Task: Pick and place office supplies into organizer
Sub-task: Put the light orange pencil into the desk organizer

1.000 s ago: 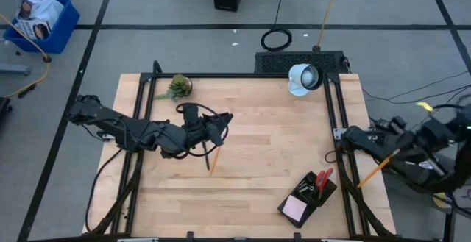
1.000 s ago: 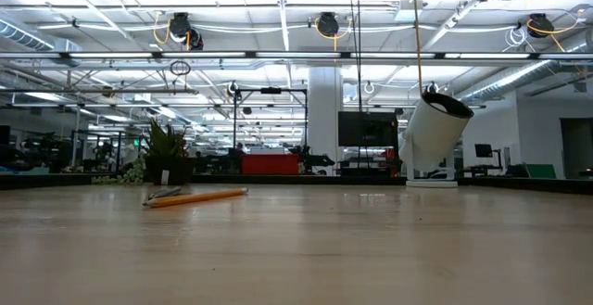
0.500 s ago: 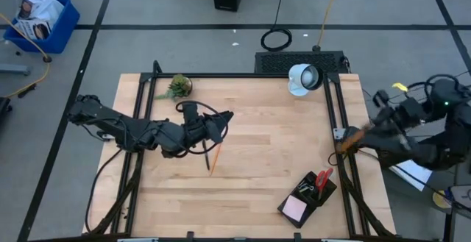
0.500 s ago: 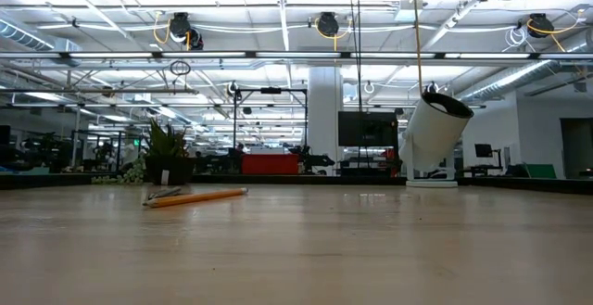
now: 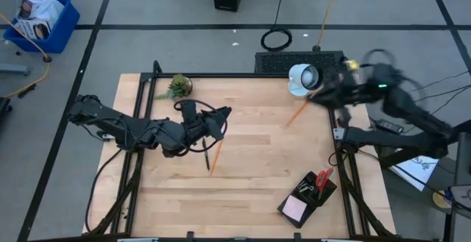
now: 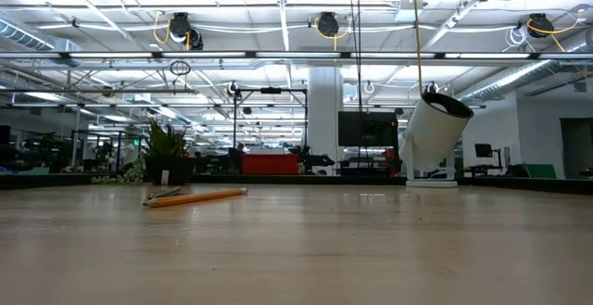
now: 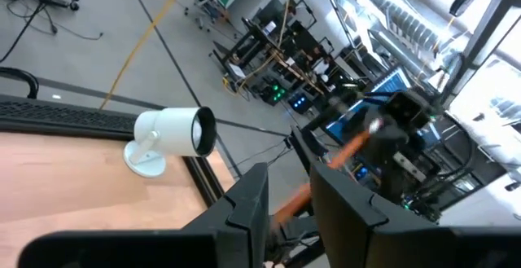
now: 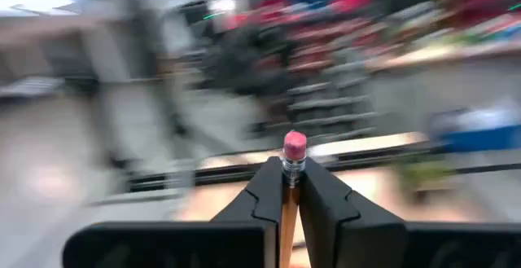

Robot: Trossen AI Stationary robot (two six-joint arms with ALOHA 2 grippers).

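The right gripper (image 5: 318,95) hangs over the far right part of the light wooden table (image 5: 250,161), just beside the round white lamp (image 5: 302,79). Its jaws are clenched on an orange-yellow pencil with a pink eraser (image 8: 290,188); in the high view this held pencil (image 5: 296,113) slants down from the jaws over the table. In the right wrist view the eraser end stands up between the two dark fingers (image 8: 264,199).

The left gripper (image 5: 222,117) is held high over the left centre of the table, its arm reaching above the surface. In the left wrist view its two dark fingers (image 7: 248,211) stand a narrow gap apart with nothing between them.

A second orange-yellow pencil (image 5: 215,158) lies flat on the table just in front of the left gripper; the low view shows it (image 6: 196,196) beside a small dark item.

The black rectangular compartment organizer (image 5: 307,196) sits at the near right corner of the table. It holds red-handled scissors (image 5: 323,177) and a pink square sticky-note pad (image 5: 295,209).

A small green potted plant (image 5: 177,87) stands at the far left of the table.
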